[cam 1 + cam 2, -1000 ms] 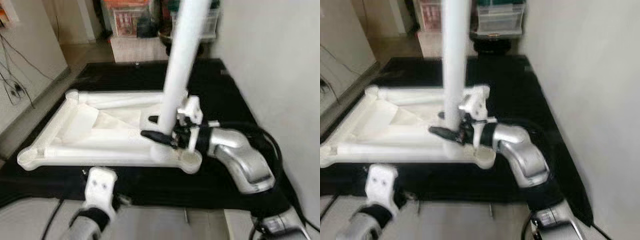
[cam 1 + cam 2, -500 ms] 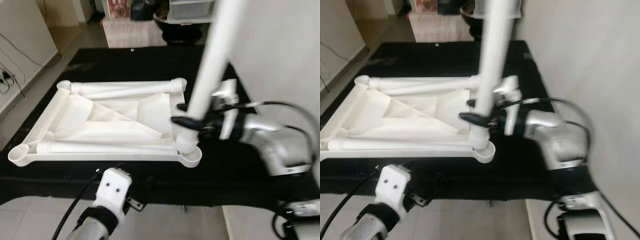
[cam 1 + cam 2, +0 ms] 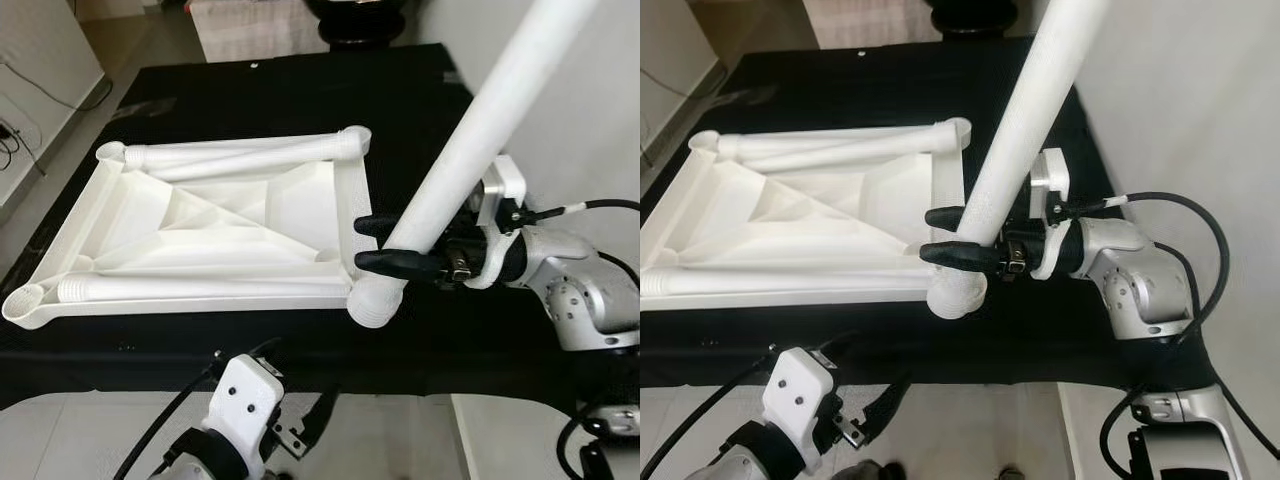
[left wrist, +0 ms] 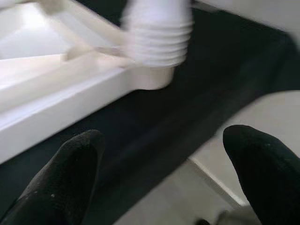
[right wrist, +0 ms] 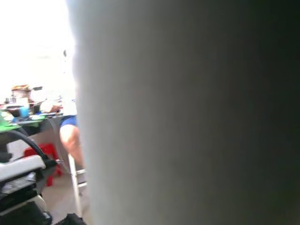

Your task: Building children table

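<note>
The white table top (image 3: 200, 230) lies upside down on a black mat (image 3: 250, 80). My right gripper (image 3: 362, 243) is shut on a long white table leg (image 3: 470, 150), low on its shaft. The leg leans up and to the right. Its threaded end (image 4: 159, 37) hangs just over the socket at the top's near right corner (image 4: 150, 82). Three more white legs lie in the top, two along the far edge (image 3: 240, 155) and one along the near edge (image 3: 200, 290). My left gripper (image 4: 164, 178) is open and holds nothing, low by the mat's front edge (image 3: 880, 400).
A white wall (image 3: 600, 90) runs close along the right of the mat. Pale floor tiles (image 3: 100, 430) lie in front, and cables (image 3: 20, 140) trail on the floor at the left. In the right wrist view, a seated person's leg (image 5: 70, 136) shows past the held leg.
The camera has tipped down and shifted. The held leg has gone from nearly upright to leaning right, its lower end staying by the near right corner. My left gripper stays low in front.
</note>
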{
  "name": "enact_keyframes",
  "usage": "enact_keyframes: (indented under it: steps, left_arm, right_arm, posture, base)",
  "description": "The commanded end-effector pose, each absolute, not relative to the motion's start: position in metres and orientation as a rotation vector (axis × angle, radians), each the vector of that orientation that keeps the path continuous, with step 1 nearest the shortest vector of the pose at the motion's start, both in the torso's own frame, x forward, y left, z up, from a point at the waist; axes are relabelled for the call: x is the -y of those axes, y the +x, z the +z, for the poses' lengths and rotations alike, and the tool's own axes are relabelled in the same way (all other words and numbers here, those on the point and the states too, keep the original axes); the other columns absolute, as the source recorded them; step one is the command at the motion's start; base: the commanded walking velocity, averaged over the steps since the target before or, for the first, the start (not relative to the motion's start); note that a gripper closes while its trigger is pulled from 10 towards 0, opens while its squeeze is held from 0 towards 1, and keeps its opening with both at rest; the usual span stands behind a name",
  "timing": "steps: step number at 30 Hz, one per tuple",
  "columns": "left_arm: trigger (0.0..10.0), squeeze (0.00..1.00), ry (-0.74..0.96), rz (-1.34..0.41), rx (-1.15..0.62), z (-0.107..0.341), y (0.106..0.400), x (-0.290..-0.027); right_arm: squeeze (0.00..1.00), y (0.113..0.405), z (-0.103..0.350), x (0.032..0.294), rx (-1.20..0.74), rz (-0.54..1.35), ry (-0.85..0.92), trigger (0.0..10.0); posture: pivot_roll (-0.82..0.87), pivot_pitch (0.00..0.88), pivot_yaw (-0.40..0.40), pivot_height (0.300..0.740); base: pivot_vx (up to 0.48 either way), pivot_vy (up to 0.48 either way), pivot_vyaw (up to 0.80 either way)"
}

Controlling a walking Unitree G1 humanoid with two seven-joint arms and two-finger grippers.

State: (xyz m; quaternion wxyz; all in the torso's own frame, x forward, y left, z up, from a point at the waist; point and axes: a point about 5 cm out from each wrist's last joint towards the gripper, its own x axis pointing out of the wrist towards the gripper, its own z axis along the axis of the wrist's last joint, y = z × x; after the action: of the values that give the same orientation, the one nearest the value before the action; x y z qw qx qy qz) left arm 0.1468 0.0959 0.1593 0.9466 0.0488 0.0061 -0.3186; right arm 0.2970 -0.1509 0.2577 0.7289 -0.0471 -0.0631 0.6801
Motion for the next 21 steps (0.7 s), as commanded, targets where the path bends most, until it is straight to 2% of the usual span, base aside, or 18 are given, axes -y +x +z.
enact_keyframes:
  steps: [1,8,21]
  left_arm:
    - [10.0,0.00,0.094,-0.683,-0.026,0.160,0.142,-0.095]
    - [10.0,0.00,0.077,-0.674,-0.041,0.160,0.136,-0.094]
    - [10.0,0.00,0.062,-0.675,-0.042,0.159,0.135,-0.092]
  right_arm:
    - [0.00,0.297,0.261,0.145,0.155,1.528,-0.141,10.0]
    - [0.00,0.303,0.267,0.140,0.116,1.594,-0.306,10.0]
    - [0.00,0.316,0.265,0.141,0.034,1.620,-0.420,10.0]
  posture:
    - [0.08,0.273,0.069,0.740]
    - [0.08,0.278,0.060,0.740]
    - [0.08,0.271,0.047,0.740]
  base:
    - [0.000,0.000,0.00]
    - [0.000,0.000,0.00]
    - [0.000,0.000,0.00]
